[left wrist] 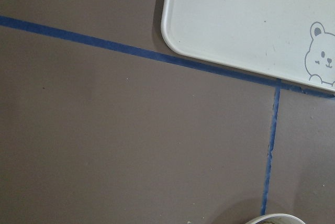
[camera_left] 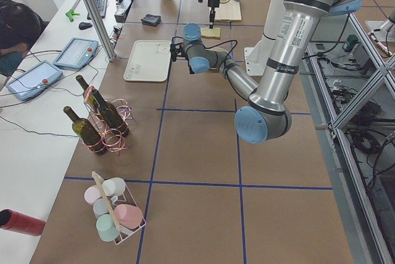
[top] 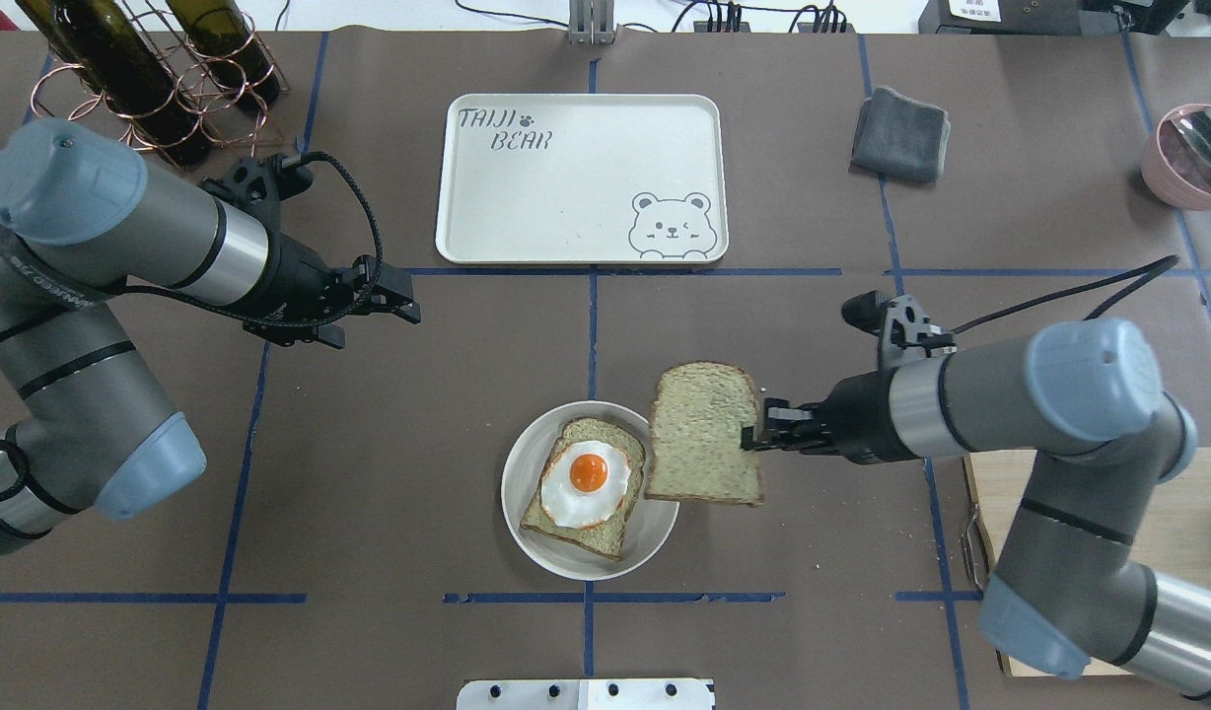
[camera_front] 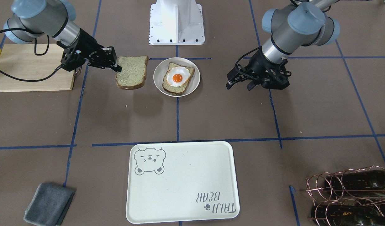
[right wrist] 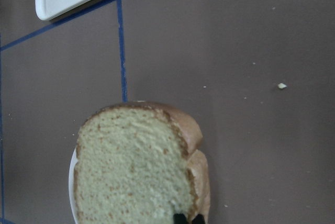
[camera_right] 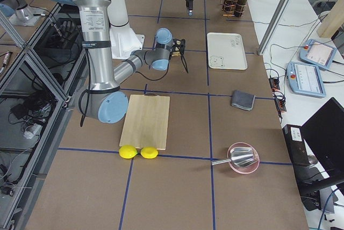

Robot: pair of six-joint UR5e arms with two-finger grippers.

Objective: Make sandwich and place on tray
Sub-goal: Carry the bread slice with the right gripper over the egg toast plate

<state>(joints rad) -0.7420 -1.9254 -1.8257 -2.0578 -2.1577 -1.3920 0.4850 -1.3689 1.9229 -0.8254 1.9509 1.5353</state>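
My right gripper (top: 748, 436) pinches the top bread (top: 702, 449) by one edge. It may slip out, or land crooked and push the egg (top: 586, 481) off the plate (top: 576, 562).

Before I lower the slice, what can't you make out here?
- Right wrist view: the held slice covers the egg and nearly all the plate.
- Left wrist view: left pincer out of frame; bottom edge cuts the plate to a sliver.
- Overhead: slice overlaps the plate rim; their gap cannot be judged.
- Side views: egg too small to find.
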